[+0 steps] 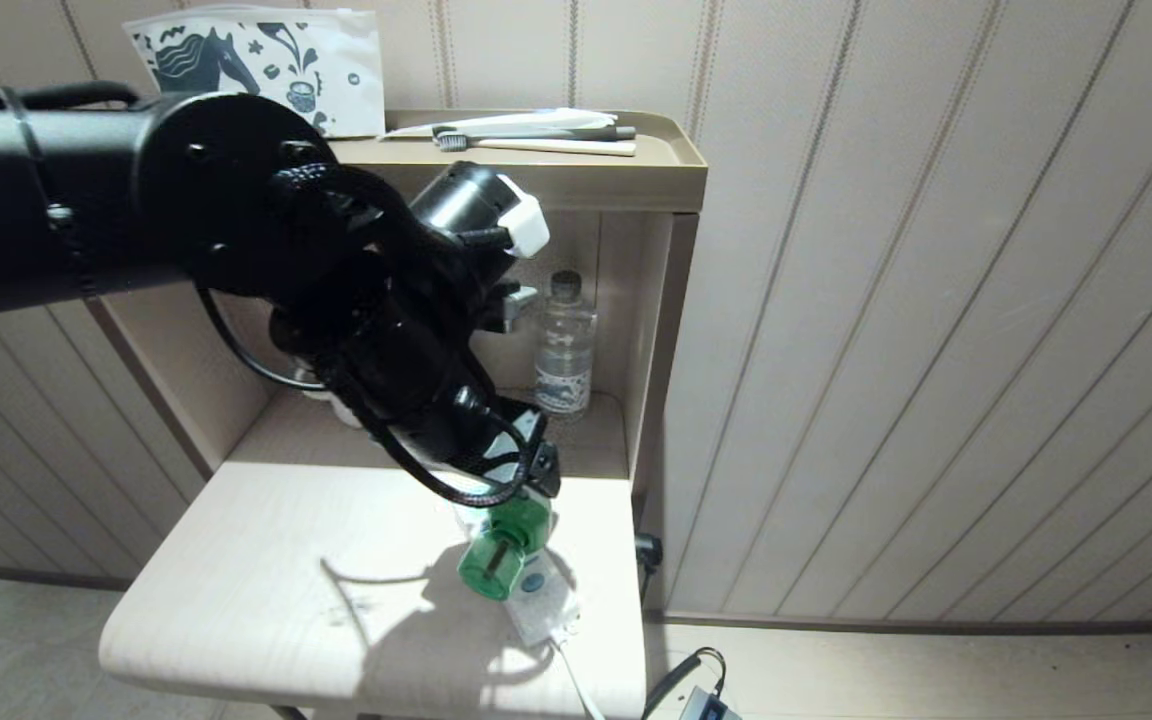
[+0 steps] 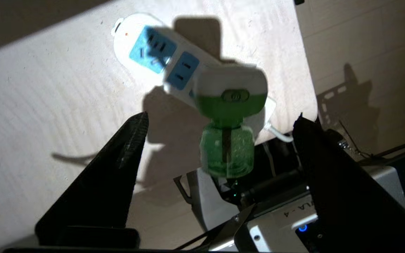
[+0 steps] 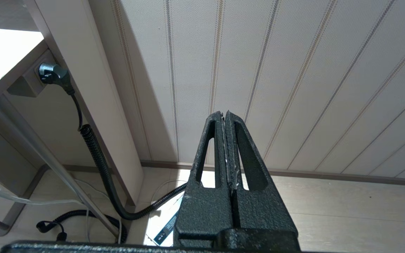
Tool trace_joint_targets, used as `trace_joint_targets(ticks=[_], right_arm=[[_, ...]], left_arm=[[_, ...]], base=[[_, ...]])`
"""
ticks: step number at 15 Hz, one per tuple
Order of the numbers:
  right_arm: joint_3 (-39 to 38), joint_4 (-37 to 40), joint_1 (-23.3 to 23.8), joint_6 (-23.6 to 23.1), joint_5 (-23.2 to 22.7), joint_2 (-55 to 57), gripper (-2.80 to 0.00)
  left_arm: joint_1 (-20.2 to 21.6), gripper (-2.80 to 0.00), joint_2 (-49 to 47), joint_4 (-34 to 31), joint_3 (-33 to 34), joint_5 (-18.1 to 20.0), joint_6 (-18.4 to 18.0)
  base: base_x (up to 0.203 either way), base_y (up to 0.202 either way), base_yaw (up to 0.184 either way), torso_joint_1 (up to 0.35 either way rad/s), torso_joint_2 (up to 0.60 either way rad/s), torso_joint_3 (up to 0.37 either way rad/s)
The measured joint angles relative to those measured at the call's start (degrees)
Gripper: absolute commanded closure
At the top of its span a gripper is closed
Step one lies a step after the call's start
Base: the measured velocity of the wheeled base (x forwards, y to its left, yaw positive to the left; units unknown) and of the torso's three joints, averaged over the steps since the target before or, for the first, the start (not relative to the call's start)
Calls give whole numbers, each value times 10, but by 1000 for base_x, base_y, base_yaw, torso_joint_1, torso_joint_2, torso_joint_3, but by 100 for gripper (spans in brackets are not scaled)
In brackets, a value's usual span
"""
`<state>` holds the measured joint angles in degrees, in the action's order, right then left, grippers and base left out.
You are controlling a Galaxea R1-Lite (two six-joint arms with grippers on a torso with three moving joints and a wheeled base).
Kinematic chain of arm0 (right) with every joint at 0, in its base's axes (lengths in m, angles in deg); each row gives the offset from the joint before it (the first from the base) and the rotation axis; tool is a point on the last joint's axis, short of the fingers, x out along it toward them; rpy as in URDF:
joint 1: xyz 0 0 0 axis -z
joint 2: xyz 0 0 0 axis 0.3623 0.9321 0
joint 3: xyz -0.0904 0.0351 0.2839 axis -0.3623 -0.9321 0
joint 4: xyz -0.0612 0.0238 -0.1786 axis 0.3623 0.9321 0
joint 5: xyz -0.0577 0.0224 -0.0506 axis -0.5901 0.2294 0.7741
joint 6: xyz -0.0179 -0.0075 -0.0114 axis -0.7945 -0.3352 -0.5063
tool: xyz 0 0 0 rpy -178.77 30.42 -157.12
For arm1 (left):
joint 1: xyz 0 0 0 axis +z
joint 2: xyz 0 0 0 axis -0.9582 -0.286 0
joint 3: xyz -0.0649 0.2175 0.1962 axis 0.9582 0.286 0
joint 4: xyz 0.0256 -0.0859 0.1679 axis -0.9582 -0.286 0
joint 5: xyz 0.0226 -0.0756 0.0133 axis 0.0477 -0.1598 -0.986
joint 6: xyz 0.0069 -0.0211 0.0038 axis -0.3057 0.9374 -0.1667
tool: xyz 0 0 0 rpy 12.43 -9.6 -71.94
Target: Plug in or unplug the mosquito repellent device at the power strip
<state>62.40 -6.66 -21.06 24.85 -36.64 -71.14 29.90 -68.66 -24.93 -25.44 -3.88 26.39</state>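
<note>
i'm at a pale wooden table (image 1: 236, 560) set against a wall of cream panelling with thin vertical stripes, pale floor below. behind the table is a beige shelf unit (image 1: 656, 180); a water bottle (image 1: 564, 345) stands in its niche, toothbrushes (image 1: 536, 140) lie on top, and a printed pouch (image 1: 266, 60) leans on the wall there. the strip (image 2: 153, 52) lies on the table near its right edge, blue socket faces up, white cord (image 2: 276, 131) going off the edge. the repellent (image 2: 229, 119) sits on the strip's cord end with its white and green cap against the strip and the green bottle sticking out sideways over the tabletop. my left claw (image 2: 220, 119) hovers just over it, jaws spread wide, one finger on each side of the bottle and neither touching it; i hold nothing. my right claw (image 3: 227, 123) hangs off to the side by the wall, well above the floor, jaws pressed together and empty, a black coiled cable (image 3: 97, 154) near it
</note>
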Motion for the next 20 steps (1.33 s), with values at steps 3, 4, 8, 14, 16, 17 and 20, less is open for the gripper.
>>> trace_joint_targets(ticks=[3,4,8,14,16,17,20], right_arm=[[0,0,0,0,0,0,0],[0,0,0,0,0,0,0],[0,0,0,0,0,0,0],[0,0,0,0,0,0,0],[0,0,0,0,0,0,0],[0,0,0,0,0,0,0],[0,0,0,0,0,0,0]], left_arm=[[4,0,55,0,85,4,1],[13,0,76,-1,118,9,3],[98,0,198,7,215,18,11],[233,0,439,130,472,-14,-39],[264,0,533,224,612,-40,-92],[276,0,582,273,675,-54,-123],[301,0,736,383,827,-94,-201]], base=[[0,0,0,0,0,0],[0,0,0,0,0,0],[0,0,0,0,0,0],[0,0,0,0,0,0],[0,0,0,0,0,0],[0,0,0,0,0,0],[0,0,0,0,0,0]])
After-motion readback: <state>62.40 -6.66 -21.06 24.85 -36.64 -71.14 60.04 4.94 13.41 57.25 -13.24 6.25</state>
